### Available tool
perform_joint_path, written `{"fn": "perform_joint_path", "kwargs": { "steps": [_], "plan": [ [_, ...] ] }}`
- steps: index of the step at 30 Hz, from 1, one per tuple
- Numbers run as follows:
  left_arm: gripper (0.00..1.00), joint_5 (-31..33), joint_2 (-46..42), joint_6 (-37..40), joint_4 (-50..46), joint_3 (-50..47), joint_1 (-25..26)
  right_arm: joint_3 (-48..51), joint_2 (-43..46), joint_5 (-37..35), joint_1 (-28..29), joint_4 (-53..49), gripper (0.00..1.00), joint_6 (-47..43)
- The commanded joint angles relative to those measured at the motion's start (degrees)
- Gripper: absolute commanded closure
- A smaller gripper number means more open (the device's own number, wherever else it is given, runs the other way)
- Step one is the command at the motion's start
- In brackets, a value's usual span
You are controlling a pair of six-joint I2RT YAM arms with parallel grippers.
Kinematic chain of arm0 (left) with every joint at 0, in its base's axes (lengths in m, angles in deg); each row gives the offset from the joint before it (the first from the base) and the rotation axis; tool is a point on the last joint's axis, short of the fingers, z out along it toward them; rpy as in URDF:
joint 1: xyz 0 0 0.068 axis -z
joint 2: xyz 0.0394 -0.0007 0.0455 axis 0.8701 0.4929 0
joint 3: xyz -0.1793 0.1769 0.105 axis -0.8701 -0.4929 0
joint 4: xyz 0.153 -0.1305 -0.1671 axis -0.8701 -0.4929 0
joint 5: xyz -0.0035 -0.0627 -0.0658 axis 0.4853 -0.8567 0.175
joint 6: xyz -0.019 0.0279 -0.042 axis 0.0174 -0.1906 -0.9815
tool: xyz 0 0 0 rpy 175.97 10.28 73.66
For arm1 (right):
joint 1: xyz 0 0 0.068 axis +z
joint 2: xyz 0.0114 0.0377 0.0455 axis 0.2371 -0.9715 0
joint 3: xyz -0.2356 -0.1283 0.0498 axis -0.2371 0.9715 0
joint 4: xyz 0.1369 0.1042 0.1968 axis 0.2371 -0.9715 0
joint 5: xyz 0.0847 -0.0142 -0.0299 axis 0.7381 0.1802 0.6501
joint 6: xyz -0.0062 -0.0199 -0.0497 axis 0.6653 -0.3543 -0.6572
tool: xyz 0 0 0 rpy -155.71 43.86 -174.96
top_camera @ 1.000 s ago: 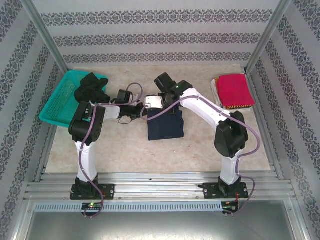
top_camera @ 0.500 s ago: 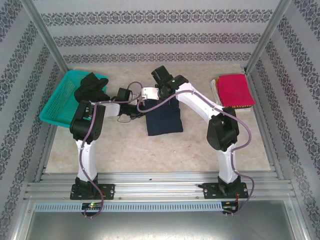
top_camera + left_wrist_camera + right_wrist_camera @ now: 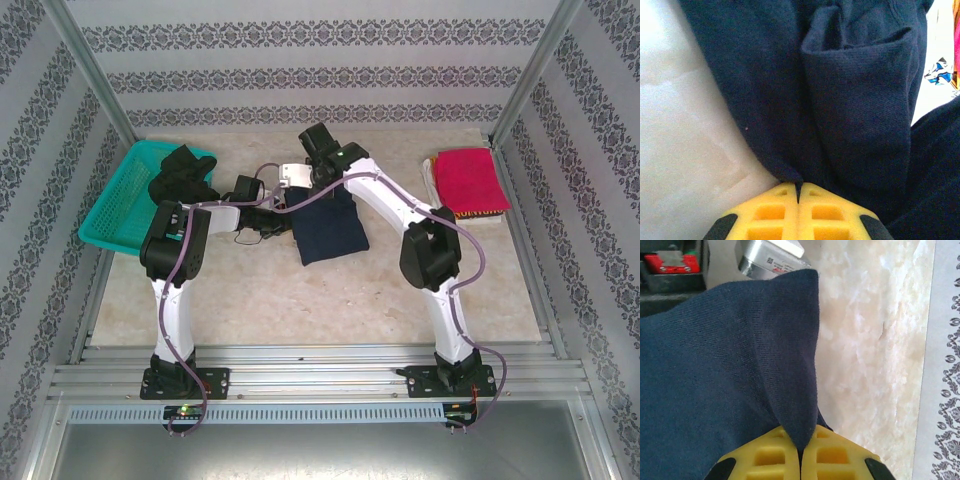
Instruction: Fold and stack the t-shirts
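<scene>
The left arm [image 3: 172, 250] bends low toward the middle of the table [image 3: 260, 300]. The right arm [image 3: 400, 205] stretches across to the left. Over the last second its wrist has moved back and left, skewing the navy t-shirt [image 3: 330, 235]. The left gripper [image 3: 798, 189] and right gripper [image 3: 801, 449] each pinch a fold of navy cloth tightly. The pinkish-red t-shirt [image 3: 468, 178] lies folded far right.

Overhead view looks down; both wrist views closely share the navy t-shirt [image 3: 330, 238].
</scene>
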Motion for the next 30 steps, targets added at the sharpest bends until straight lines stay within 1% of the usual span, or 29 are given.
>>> {"fn": "perform_joint_path", "kwargs": {
  "steps": [1, 6, 9, 13, 16, 17, 19, 21, 24, 25, 26, 27, 28, 30],
  "plan": [
    [1.00, 4.68, 6.70, 2.18, -7.57, -2.56, 1.70, -4.50, -3.51, -1.97, -0.95, 0.18, 1.00, -0.72],
    [1.00, 4.75, 6.70, 2.19, -7.70, -2.49, 1.59, -8.31, -7.83, -4.03, -1.61, 2.57, 1.00, 0.45],
    [1.00, 4.72, 6.61, 2.17, -7.67, -2.38, 1.53, -8.50, -9.41, -1.75, -1.88, 4.59, 1.00, 0.46],
    [1.00, 4.83, 6.44, 2.18, -7.57, -2.40, 1.39, -8.94, -11.59, 3.29, -2.03, 5.79, 0.99, 0.92],
    [1.00, 5.15, 5.80, 1.92, -6.99, -2.81, 1.28, -9.41, -13.04, 6.45, -2.19, 5.76, 0.95, 1.79],
    [1.00, 5.23, 5.50, 1.57, -6.53, -3.11, 1.16, -9.54, -13.45, 7.35, -2.32, 5.64, 0.91, 2.32],
    [1.00, 5.35, 4.97, 1.01, -5.50, -3.73, 0.94, -9.49, -13.65, 8.87, -2.57, 5.62, 0.76, 3.16],
    [1.00, 5.34, 4.47, 0.39, -4.56, -4.36, 0.72, -8.94, -13.00, 10.53, -2.83, 6.18, 0.64, 4.41],
    [0.99, 5.44, 3.90, -0.10, -4.02, -4.85, 0.50, -5.24, -9.97, 12.16, -3.33, 9.66, 0.42, 6.25],
    [0.98, 5.52, 3.63, -0.32, -3.62, -5.13, 0.41, -3.28, -8.37, 12.68, -3.63, 11.57, 0.38, 7.15],
    [0.97, 5.64, 3.36, -0.66, -3.25, -5.40, 0.41, -1.14, -6.57, 13.44, -3.92, 13.54, 0.32, 8.21],
    [0.96, 5.72, 3.11, -0.88, -2.93, -5.70, 0.35, 0.90, -5.05, 14.48, -4.26, 15.27, 0.30, 9.26],
    [0.95, 5.81, 2.82, -1.26, -2.58, -6.13, 0.32, 3.28, -3.06, 15.74, -4.65, 17.26, 0.24, 10.79],
    [0.93, 5.67, 2.15, -2.16, -1.45, -7.25, 0.32, 8.25, 0.69, 18.79, -5.57, 21.62, 0.22, 14.28]
  ]
}}
